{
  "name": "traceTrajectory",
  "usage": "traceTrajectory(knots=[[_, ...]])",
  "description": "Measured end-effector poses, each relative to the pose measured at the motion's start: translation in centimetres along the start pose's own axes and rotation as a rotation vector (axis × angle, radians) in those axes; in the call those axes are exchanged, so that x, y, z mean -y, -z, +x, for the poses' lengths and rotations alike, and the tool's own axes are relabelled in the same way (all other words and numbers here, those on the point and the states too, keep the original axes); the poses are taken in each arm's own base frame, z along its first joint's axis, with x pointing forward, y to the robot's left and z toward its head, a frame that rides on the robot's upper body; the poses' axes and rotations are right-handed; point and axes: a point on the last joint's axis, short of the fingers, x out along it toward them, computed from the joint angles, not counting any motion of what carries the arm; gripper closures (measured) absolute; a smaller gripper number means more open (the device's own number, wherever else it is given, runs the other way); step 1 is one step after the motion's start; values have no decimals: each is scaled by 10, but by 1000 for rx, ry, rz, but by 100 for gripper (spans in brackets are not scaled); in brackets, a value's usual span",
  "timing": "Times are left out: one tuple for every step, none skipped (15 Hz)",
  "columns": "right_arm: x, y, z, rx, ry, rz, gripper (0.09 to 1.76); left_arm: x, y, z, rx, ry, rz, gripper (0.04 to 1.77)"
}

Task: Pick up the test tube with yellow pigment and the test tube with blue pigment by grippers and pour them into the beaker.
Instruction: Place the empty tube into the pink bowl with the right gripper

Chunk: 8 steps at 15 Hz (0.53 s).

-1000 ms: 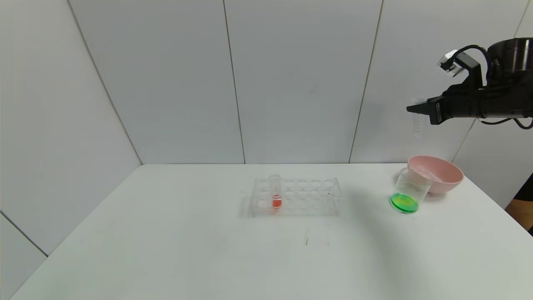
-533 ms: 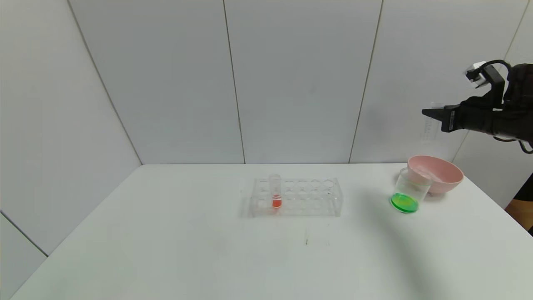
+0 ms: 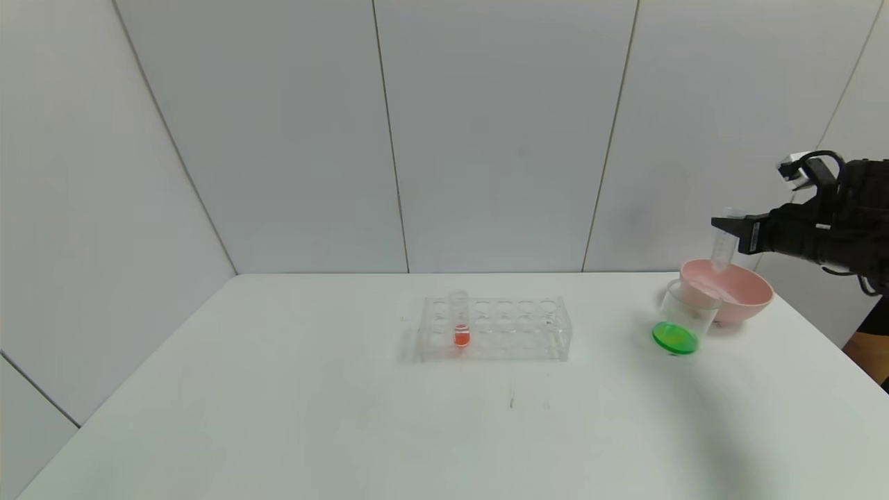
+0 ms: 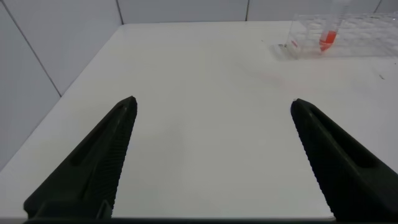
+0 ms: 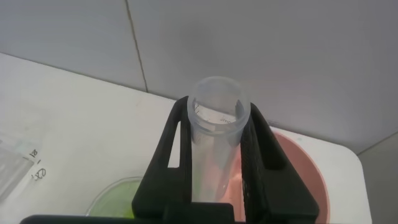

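My right gripper [image 3: 720, 224] is shut on a clear, empty-looking test tube [image 3: 722, 247], held nearly upright with its round end just over the pink bowl [image 3: 746, 295]. In the right wrist view the fingers [image 5: 166, 143] clamp this tube [image 5: 214, 155] just below its open mouth. No yellow or blue tint shows in any tube. The beaker [image 3: 689, 311] stands on the table against the bowl's front left and holds green liquid [image 3: 674, 338]. My left gripper [image 4: 212, 102] is open and empty over the table's left part.
A clear tube rack [image 3: 517, 332] stands mid-table with one red-tinted tube [image 3: 460, 323] near its left end; both also show in the left wrist view, the rack [image 4: 367, 31] and the red tube [image 4: 328, 34]. The table's right edge runs just beyond the bowl.
My right gripper has come down and to the right with the tube, from high against the wall to just above the pink bowl. Nothing on the table has moved.
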Motion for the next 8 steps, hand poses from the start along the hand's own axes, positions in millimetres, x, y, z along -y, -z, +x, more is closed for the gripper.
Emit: traceTrajectory(knots=[[5, 7, 5, 5, 8, 0, 134, 0, 0, 0, 0, 0, 0, 5], [10, 13, 11, 8, 15, 0, 134, 0, 0, 0, 0, 0, 0, 5], [15, 20, 18, 8, 21, 1, 134, 0, 0, 0, 0, 0, 0, 5], [19, 25, 25, 9, 23, 2, 134, 0, 0, 0, 0, 0, 0, 5], [23, 28, 31, 9, 27, 5, 134, 0, 0, 0, 0, 0, 0, 5], [27, 31, 37, 13, 30, 6, 134, 0, 0, 0, 0, 0, 0, 5], [30, 32, 43, 19, 39, 3, 134, 0, 0, 0, 0, 0, 0, 5], [33, 34, 49, 24, 52, 0, 134, 0, 0, 0, 0, 0, 0, 5]])
